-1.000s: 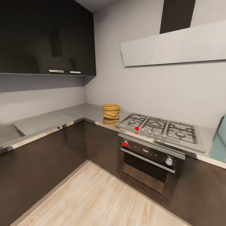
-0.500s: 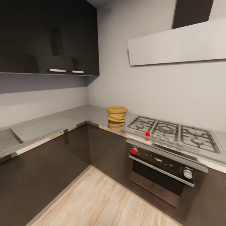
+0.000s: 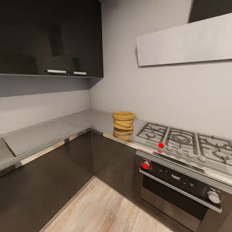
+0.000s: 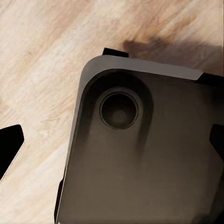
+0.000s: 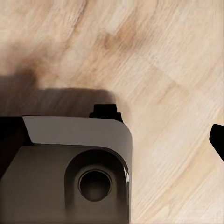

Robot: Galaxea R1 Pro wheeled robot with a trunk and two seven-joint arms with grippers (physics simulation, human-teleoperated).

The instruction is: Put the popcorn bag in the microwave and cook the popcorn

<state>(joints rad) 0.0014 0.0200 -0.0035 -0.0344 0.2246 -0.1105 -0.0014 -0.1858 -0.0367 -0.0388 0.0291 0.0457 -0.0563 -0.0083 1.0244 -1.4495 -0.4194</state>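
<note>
The L-shaped grey counter [image 3: 80, 120] runs over dark cabinets [image 3: 48, 174] along two walls and meets in a corner, with dark upper cabinets [image 3: 51, 35] hanging over its left run and a pale range hood [image 3: 183, 42] on the wall to the right. Pale wood floor [image 3: 106, 209] lies below. Set into the counter's right run is a steel gas hob [image 3: 183, 143] with a row of knobs, one red, and beneath it a built-in dark oven [image 3: 180, 190] with a steel handle. The popcorn bag [image 3: 123, 120], a squat tan sack with rolled folds and a round mouth, stands upright on the counter near the corner, just beside the hob's left edge, its reflection showing on the metal in front of it. In the left wrist view the dark, rounded body of the robot's base [image 4: 140, 154] is seen above the same wood floor [image 4: 42, 70], with dark finger tips of the left gripper at the picture's edges (how far apart they stand I cannot tell). The right wrist view likewise looks down on the base [image 5: 70, 168] and floor [image 5: 163, 70], one dark tip of the right gripper at the edge, its spread not readable either. Both grippers thus point at the floor by the base, well apart from the bag up on the counter.
</note>
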